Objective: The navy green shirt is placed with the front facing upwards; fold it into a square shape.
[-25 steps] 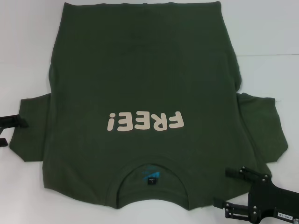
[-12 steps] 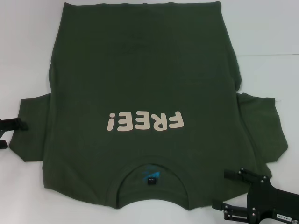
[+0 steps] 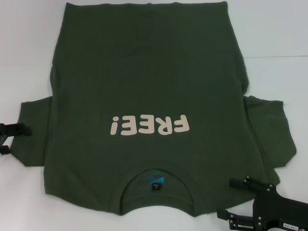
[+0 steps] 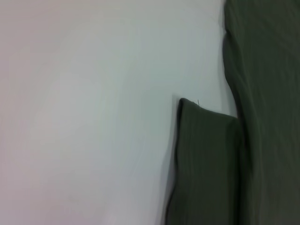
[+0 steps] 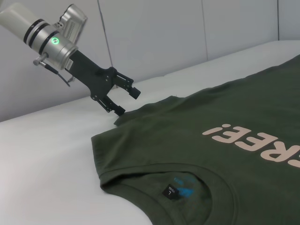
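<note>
The navy green shirt (image 3: 144, 72) lies flat and face up on the white table (image 3: 24, 48). Its collar (image 3: 154, 169) and blue neck label (image 3: 155, 182) are nearest me, and the cream "FREE!" print (image 3: 149, 126) reads upside down. My left gripper (image 3: 12, 139) stands open at the outer edge of the left sleeve (image 3: 33, 134), holding nothing. The right wrist view shows that left gripper (image 5: 127, 102) open beside the sleeve tip. My right gripper (image 3: 231, 198) is open just off the shirt's near right shoulder, below the right sleeve (image 3: 269, 134). The left wrist view shows the sleeve (image 4: 206, 164) on bare table.
The shirt's hem (image 3: 144, 6) reaches the far top of the head view. A pale wall (image 5: 187, 33) rises behind the table in the right wrist view. White table (image 4: 84, 117) surrounds the shirt on both sides.
Both grippers have barely moved. The left one stays at the sleeve edge and the right one at the near right shoulder. The shirt has not moved.
</note>
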You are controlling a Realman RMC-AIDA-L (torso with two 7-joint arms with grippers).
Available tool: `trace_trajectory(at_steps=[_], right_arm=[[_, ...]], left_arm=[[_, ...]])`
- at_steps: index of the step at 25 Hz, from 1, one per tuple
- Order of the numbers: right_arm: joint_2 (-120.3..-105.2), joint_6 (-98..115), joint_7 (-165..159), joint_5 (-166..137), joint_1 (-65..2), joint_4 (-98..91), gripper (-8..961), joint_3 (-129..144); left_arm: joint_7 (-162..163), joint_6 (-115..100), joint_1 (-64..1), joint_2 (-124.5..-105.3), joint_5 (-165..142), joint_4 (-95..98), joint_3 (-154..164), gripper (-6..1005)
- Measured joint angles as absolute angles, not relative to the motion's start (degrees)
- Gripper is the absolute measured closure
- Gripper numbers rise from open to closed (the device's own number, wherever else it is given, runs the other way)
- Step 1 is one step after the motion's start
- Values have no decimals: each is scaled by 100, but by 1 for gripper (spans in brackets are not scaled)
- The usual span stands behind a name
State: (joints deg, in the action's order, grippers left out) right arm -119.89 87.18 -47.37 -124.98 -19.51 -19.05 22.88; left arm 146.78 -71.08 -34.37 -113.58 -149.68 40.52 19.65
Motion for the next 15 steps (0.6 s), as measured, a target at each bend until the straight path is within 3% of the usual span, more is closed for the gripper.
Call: trace_trajectory(at_steps=[15], right_arm=[[-11988, 8718, -4737, -12498, -1951, -1907, 23, 2285]], left_arm=[[14678, -7230, -3511, -11346, -14925, 3942, 2044, 195]])
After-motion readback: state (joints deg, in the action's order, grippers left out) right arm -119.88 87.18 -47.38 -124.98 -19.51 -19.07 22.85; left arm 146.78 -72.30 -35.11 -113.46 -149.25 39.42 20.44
